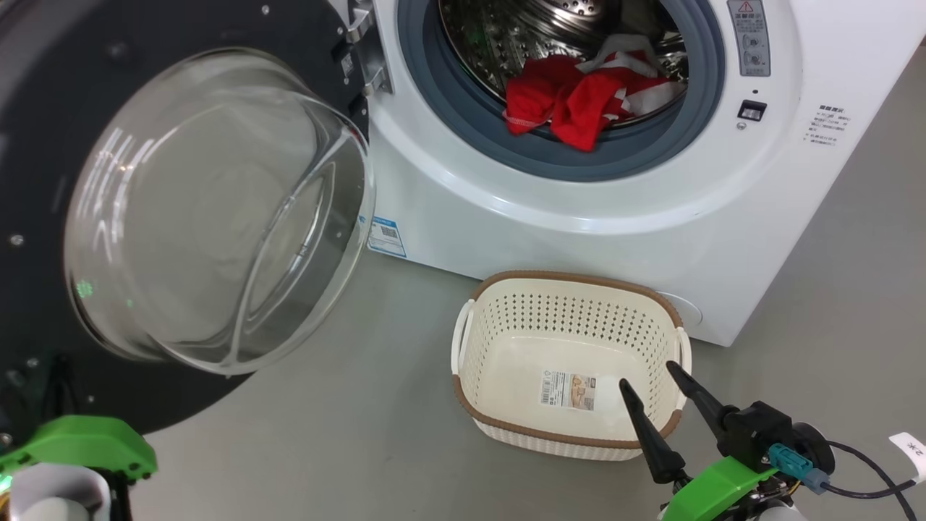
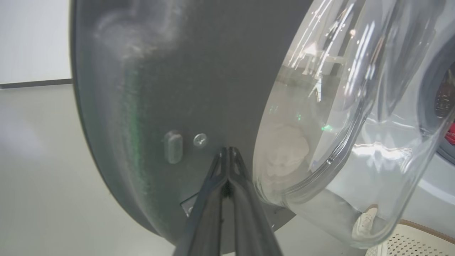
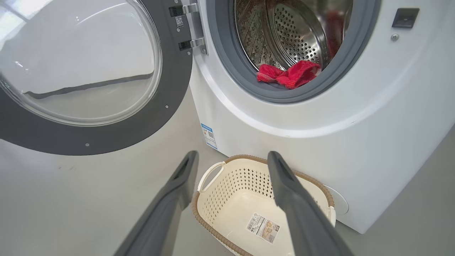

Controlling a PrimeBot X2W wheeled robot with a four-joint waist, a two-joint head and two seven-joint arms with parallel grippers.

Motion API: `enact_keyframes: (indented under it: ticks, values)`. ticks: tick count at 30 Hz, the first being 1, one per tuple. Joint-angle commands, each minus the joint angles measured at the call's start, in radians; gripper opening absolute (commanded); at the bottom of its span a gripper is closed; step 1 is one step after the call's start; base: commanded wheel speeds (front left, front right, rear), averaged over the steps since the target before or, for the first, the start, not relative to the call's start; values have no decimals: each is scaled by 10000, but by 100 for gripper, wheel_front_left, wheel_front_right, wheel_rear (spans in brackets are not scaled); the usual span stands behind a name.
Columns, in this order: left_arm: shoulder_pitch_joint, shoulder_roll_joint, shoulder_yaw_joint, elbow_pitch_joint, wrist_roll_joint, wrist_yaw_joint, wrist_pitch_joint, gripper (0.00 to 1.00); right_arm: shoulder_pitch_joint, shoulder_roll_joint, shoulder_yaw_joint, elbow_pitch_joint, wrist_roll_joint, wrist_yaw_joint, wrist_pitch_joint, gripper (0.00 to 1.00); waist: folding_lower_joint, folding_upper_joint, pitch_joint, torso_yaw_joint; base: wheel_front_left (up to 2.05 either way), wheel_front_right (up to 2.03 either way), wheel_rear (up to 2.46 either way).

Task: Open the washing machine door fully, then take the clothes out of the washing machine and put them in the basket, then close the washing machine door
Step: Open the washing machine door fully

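A: Entry one: large round door with glossy black rim and bulging clear glass bowl. Position?

B: Nine o'clock in the head view, swung wide off the big white front-loading washing machine. Left gripper: fingers pressed together, tips at the door's dark inner face; contact cannot be confirmed. Hazard: if the door is not fully back, it may drift toward the opening and put the bowl in the reaching path.

A: Entry two: bright red soft garments with white panels?

B: Twelve o'clock, in the perforated steel drum, one fold draped on the grey rubber ring. Hazard: a partial pinch may leave a piece behind, or a trailing end may catch on the ring.

A: Entry three: small cream perforated plastic basket with brown rim?

B: Five o'clock, empty, just before the machine. Right gripper: fingers spread, holding nothing, over its near right corner. Hazard: a low return could knock the light basket aside.
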Motion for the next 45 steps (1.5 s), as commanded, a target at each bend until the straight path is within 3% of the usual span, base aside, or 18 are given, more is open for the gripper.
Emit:
enact_keyframes:
  ticks: [1, 16, 23, 35, 37, 38, 40, 45]
  values:
    - [-621, 723, 587, 61, -51, -11, -172, 0, -381, -72, 259, -193, 120, 48, -65, 100, 0, -1, 68, -18, 0, 0, 0]
    - [-1949, 1274, 1320, 2049, -306, -548, -459, 0, -442, -405, 583, -160, 134, 48, -65, 100, 0, -1, 358, -295, 0, 0, 0]
    - [-2090, 1499, 1577, 2280, 40, -670, -472, 0, -478, -403, 586, -144, 183, 48, -65, 100, 0, -1, 293, -459, 0, 0, 0]
    - [-1978, 1141, 1736, 2015, 608, -637, -474, 0, -520, -233, 537, -56, 264, 48, -65, 100, 0, -1, 68, -463, 0, 0, 0]
    - [-1827, 1026, 1736, 1792, 666, -684, -474, 36, -526, -181, 523, -46, 301, 48, -65, 100, 0, -1, -33, -478, 0, 0, 0]
    - [-1752, 948, 1781, 1685, 622, -720, -474, 47, -522, -148, 515, -44, 330, 48, -65, 100, 0, -1, -86, -485, 0, 0, 0]
    - [-1590, 847, 1834, 1318, 678, -693, -474, 100, -494, -80, 469, -25, 389, 48, -65, 100, 0, -1, -217, -495, 0, 0, 0]
    - [-1140, 545, 1738, 296, 807, -625, -474, 100, -414, 80, 312, -43, 504, 48, -65, 100, 0, -1, -509, -622, 0, 0, 0]
